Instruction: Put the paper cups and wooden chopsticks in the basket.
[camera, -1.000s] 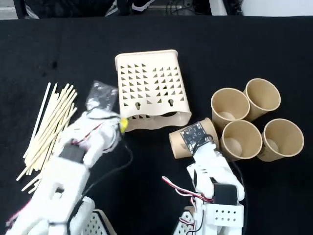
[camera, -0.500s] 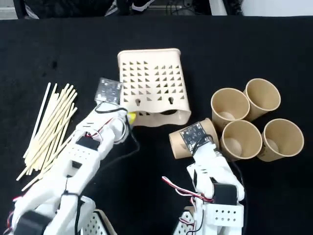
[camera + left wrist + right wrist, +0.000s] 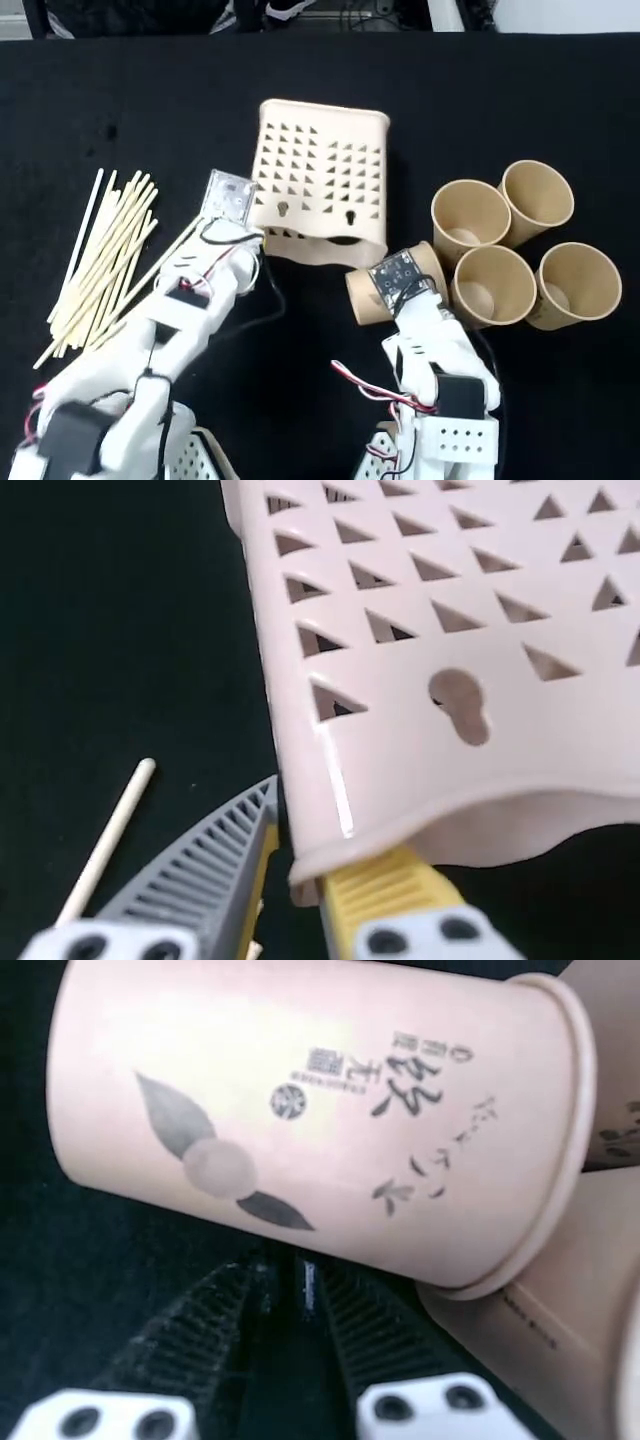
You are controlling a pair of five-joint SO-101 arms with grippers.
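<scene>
A cream perforated basket (image 3: 322,178) lies on its side, skewed, mid-table. My left gripper (image 3: 300,848) is shut on the corner of its rim (image 3: 330,820), grey finger outside and yellow finger under the lip; from above the left gripper (image 3: 257,240) is at the basket's near left corner. Wooden chopsticks (image 3: 100,255) lie in a loose pile at the left, one stick (image 3: 112,825) close by the gripper. One paper cup (image 3: 310,1120) lies on its side just ahead of my right gripper (image 3: 297,1272), which is slightly open and holds nothing. Several upright cups (image 3: 505,250) stand to the right.
Black cloth (image 3: 150,100) covers the table. The right arm's body (image 3: 440,375) stands near the front edge, close against the nearest upright cup (image 3: 487,285). The lying cup (image 3: 365,292) sits just below the basket's open mouth.
The left gripper has moved up to the basket's corner and closed on its rim. The basket has swung clockwise, its far end shifting right. The right arm has not moved.
</scene>
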